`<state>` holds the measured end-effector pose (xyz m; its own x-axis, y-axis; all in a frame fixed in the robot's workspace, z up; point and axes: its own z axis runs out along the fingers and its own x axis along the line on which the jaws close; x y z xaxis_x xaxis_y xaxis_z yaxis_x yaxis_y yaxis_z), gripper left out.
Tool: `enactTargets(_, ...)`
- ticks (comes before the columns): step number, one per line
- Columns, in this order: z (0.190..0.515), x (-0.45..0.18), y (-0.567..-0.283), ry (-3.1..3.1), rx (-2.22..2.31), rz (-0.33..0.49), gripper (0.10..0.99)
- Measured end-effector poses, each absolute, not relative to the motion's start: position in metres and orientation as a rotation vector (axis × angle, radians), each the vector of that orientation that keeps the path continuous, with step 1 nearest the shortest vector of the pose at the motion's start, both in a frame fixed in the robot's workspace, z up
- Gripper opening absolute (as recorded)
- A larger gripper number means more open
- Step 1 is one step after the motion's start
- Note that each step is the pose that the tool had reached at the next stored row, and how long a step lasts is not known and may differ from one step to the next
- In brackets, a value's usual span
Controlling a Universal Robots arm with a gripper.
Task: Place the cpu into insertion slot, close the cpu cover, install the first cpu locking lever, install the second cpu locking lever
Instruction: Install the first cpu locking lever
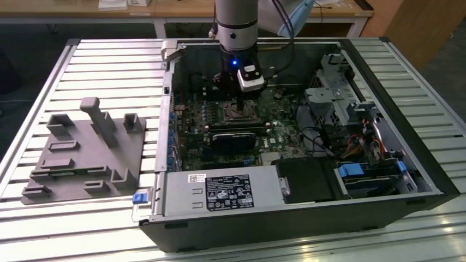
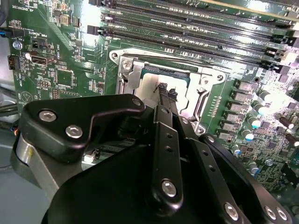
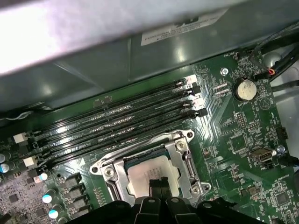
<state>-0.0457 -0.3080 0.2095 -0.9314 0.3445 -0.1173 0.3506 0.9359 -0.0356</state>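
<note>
The cpu [image 3: 148, 169] lies flat in the insertion slot [image 1: 234, 112], its silvery top showing through the window of the cpu cover [image 3: 186, 157]. That grey metal frame lies down around the chip on the green board in both wrist views, with the cpu [image 2: 148, 87] pale inside the cpu cover [image 2: 164, 59]. My gripper [image 3: 159, 183] hangs right over the chip, fingers [image 2: 164, 100] pressed together with nothing between them. In the exterior view my gripper [image 1: 237, 100] stands straight above the socket. The locking levers lie down along the socket frame.
Long black memory slots [image 3: 117, 122] run beside the socket. A black rectangular module [image 1: 234, 137] sits in front of it. The open case has a power supply [image 1: 218, 192] and drive cages [image 1: 342, 103]. A grey fixture plate [image 1: 84, 155] lies on the table at the exterior view's left.
</note>
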Motion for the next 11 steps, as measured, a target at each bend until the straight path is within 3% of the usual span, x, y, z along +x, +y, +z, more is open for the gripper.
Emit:
enactTargets(5, 0.2094, -0.0458, -0.3106, 2.99, 0.539, -0.033, 0.106)
enactTargets(11, 0.2139, -0.0459, -0.3113, 2.99, 0.539, -0.03, 0.106)
